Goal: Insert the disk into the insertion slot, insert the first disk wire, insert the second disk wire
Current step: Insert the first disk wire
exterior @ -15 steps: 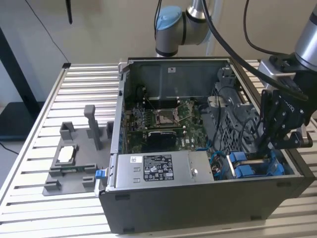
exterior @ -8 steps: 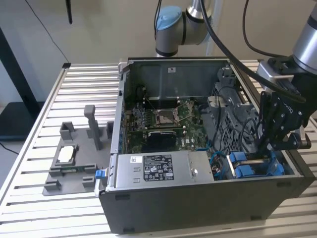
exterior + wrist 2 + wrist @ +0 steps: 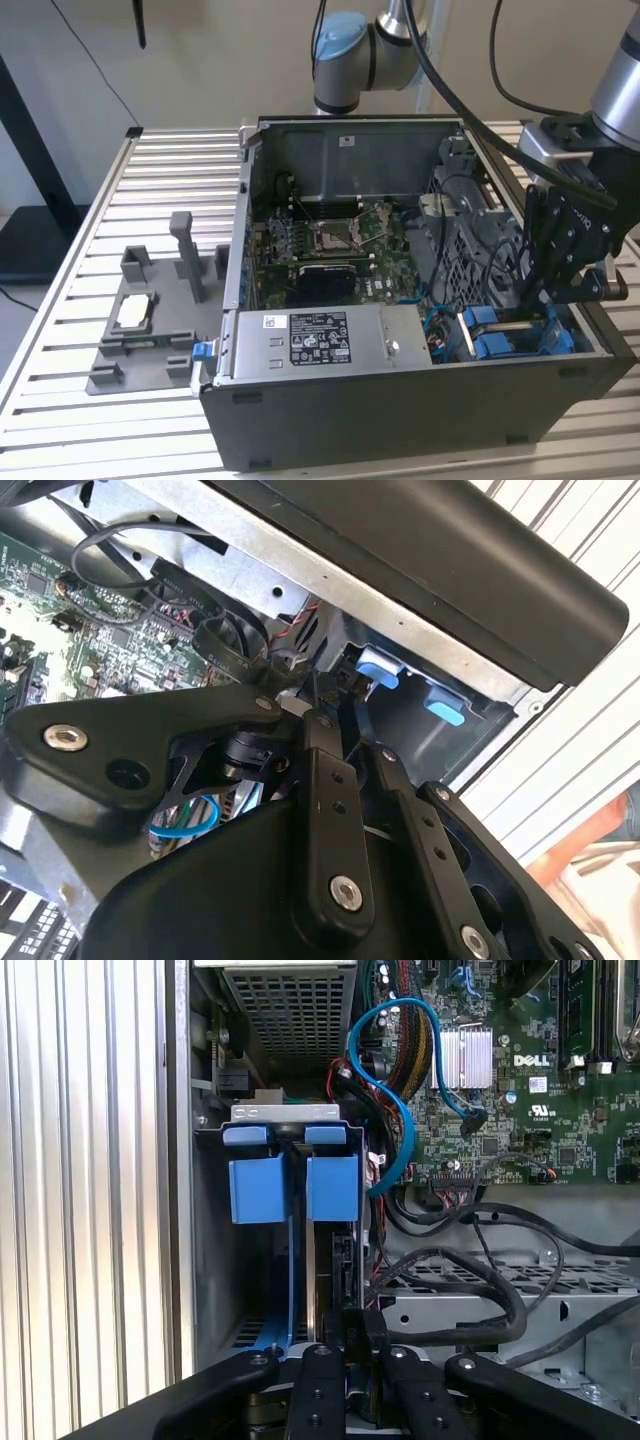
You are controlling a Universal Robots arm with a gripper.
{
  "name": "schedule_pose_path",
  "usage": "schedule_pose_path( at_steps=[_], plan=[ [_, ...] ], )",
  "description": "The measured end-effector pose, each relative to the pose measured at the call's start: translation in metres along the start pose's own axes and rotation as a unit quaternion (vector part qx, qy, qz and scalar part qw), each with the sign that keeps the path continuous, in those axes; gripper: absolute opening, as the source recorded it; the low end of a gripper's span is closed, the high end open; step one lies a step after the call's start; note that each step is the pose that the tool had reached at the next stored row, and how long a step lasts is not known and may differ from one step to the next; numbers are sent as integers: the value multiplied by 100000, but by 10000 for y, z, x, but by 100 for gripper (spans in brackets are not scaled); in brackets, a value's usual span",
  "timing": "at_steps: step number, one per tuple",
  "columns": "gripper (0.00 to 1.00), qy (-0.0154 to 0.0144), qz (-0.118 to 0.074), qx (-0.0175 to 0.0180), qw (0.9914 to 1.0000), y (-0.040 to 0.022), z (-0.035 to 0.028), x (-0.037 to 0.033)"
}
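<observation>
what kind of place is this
Probably a robotics lab bench for computer assembly: an open computer case lies on a slatted metal table, a robot arm reaches into it, and a grey fixture sits beside it.

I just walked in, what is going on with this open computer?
A robot arm reaches into the open computer case, at the corner on the exterior view's right. In the first wrist view its claw is right at the insertion slot, and the disk with its blue carrier stands inside that slot. A blue cable curves beside it; I cannot tell whether it is plugged into the disk.
</observation>
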State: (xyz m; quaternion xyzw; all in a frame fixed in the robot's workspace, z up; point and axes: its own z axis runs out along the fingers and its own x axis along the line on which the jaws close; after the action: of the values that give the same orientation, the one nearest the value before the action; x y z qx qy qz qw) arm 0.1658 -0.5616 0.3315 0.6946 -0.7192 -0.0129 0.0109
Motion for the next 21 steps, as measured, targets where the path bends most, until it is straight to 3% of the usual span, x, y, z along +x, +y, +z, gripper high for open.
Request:
schedule_pose_path(
  at_steps=[1, 2, 6, 16, 21],
  plan=[
    [20, -13, -9, 0, 100000, -1, 2, 0],
    [27, 14, -8, 0, 100000, -1, 0, 0],
    [27, 73, 6, 2, 100000, 2, -68, 1],
    [27, 79, -2, 4, 100000, 12, -374, -2],
    [27, 80, 2, 6, 100000, 19, -565, -5]
  ],
)
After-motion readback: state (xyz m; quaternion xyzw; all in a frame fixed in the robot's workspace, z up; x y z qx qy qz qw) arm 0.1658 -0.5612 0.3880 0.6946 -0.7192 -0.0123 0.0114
